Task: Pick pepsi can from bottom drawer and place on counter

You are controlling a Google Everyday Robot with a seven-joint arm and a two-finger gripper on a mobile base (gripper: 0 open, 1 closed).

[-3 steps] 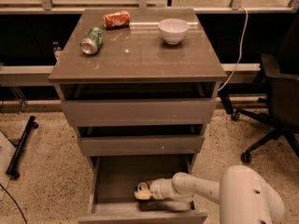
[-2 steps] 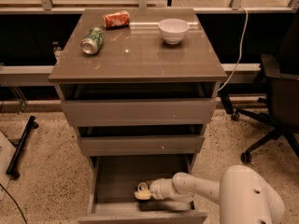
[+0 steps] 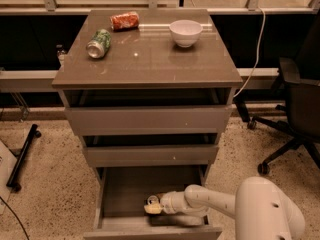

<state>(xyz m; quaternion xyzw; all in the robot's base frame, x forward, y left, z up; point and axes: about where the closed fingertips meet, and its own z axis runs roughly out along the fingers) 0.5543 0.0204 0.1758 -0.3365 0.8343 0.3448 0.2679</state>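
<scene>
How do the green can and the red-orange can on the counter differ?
The green can lies nearer the front; the red-orange can farther back. The green can shows its silver end; the red-orange can lies crosswise, side on. Both lie tipped over on the counter. The gripper is down in the bottom drawer.

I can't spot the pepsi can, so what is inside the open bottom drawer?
The robot's pale tool reaches into the deep grey-brown bottom drawer, near its front. The can's silver top shows at the tool's fingers; the tool and the drawer front may cover the rest.
</scene>
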